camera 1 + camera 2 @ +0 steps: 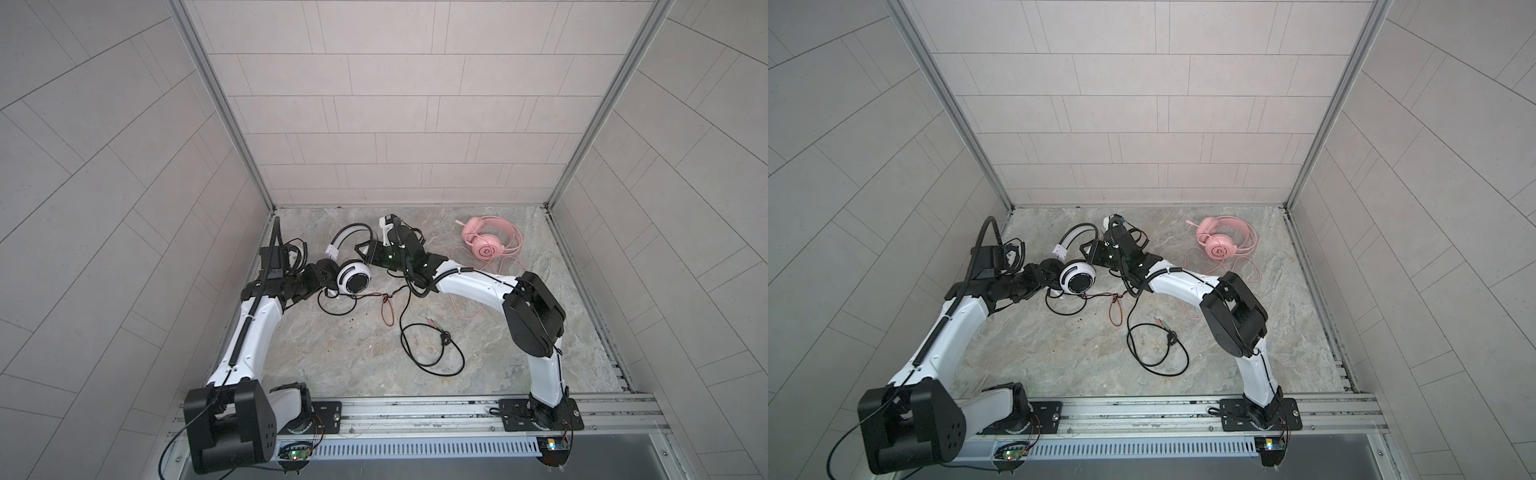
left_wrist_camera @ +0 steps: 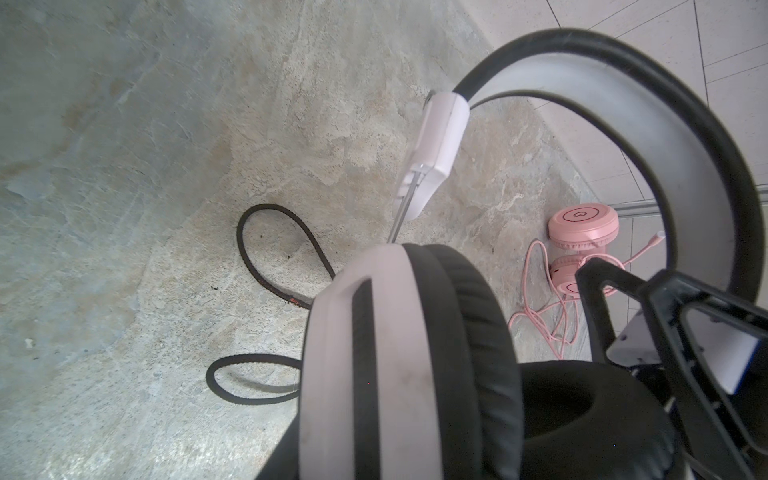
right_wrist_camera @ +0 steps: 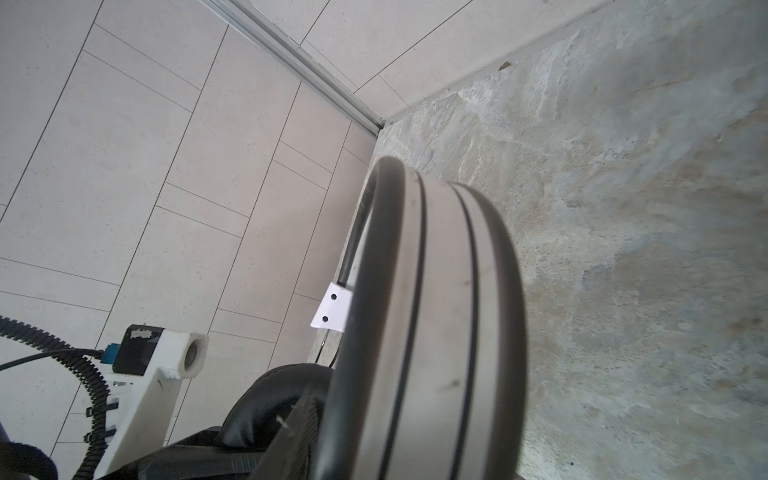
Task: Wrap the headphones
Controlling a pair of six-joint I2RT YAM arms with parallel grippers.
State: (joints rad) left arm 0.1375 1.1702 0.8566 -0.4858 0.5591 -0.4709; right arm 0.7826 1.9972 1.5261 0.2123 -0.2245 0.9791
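Right, white-and-black headset (image 1: 1076, 279), left of centre on the marbled table (image 1: 332, 357).
My left gripper (image 1: 321, 275) pinches its padded black ear cushion (image 1: 327, 266). The band (image 3: 436, 291) arches toward the back wall, round white cup (image 1: 353, 279) facing up. My right gripper (image 1: 368, 249) straddles that band; clamped or not, I can't tell.

White-and-black headset (image 1: 353, 279), black-red cable (image 2: 266, 207); pink headset (image 1: 486, 249), pink cable (image 1: 456, 307); grey-beige marbled table (image 1: 519, 353); pale tiled walls (image 1: 395, 104).

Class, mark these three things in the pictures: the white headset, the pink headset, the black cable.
white headset (image 1: 353, 281): a top view, on its round ear cup.
pink headset (image 1: 486, 250): a top view, on its nearer ear cup.
black cable (image 2: 270, 207): left wrist view, on the bend of its larger loop.
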